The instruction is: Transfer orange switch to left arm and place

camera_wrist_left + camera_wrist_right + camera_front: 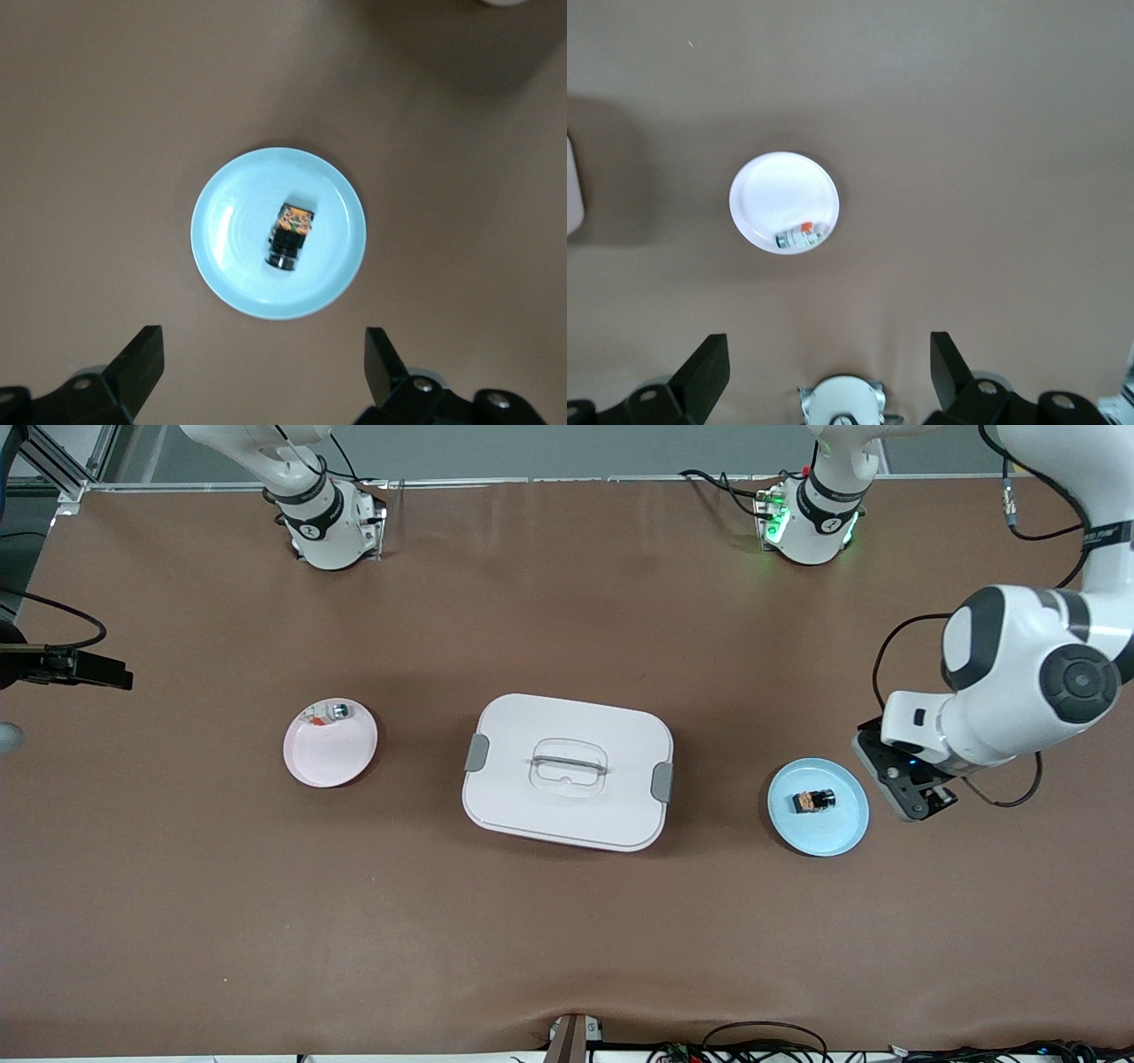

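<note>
- My left gripper (921, 804) hangs spread wide and empty over the desk (567, 921), just beside the blue plate (842, 837) at the left arm's end.
- The orange switch (813, 802) lies on that plate, untouched.
- The box (567, 771) sits mid-desk, lid latched.
- My right gripper (830, 365), also spread and empty, is over the pink plate's end of the desk; the pink plate (330, 755) holds a small teal-and-silver piece (339, 710).

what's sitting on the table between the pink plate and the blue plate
The box stands between the pink plate and the blue plate; bare table separates it from each, as the front view shows.
</note>
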Robot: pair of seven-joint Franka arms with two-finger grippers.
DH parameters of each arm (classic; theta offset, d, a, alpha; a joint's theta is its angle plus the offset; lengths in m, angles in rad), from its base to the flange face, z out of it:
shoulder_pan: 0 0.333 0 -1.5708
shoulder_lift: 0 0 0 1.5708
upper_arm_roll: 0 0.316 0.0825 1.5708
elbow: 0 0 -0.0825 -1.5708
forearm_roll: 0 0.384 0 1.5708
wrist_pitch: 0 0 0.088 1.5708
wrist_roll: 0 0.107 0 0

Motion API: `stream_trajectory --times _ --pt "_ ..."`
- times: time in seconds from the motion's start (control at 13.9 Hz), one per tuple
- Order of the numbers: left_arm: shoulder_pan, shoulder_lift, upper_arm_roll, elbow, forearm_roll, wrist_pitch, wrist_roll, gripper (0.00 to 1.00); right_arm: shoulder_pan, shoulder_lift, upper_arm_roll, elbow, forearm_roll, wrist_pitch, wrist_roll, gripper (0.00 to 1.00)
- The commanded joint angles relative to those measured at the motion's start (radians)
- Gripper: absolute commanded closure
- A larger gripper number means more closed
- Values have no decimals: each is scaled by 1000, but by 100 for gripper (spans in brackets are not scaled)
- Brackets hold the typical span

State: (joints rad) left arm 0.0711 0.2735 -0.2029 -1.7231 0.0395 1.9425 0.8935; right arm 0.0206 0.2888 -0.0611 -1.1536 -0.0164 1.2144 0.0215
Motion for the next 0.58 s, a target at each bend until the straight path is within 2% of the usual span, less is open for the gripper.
stream_trajectory --times 0.0,0.14,0.5 --pt "2 -46 0 48 16 -117 -150 0 -16 -230 15 -328 35 175 11 0" --pt "2 -80 0 72 13 -164 -272 0 -14 -266 15 -382 35 214 11 0" --pt "-2 -126 -9 148 6 -309 -641 0 -14 -264 17 -374 36 221 11 0"
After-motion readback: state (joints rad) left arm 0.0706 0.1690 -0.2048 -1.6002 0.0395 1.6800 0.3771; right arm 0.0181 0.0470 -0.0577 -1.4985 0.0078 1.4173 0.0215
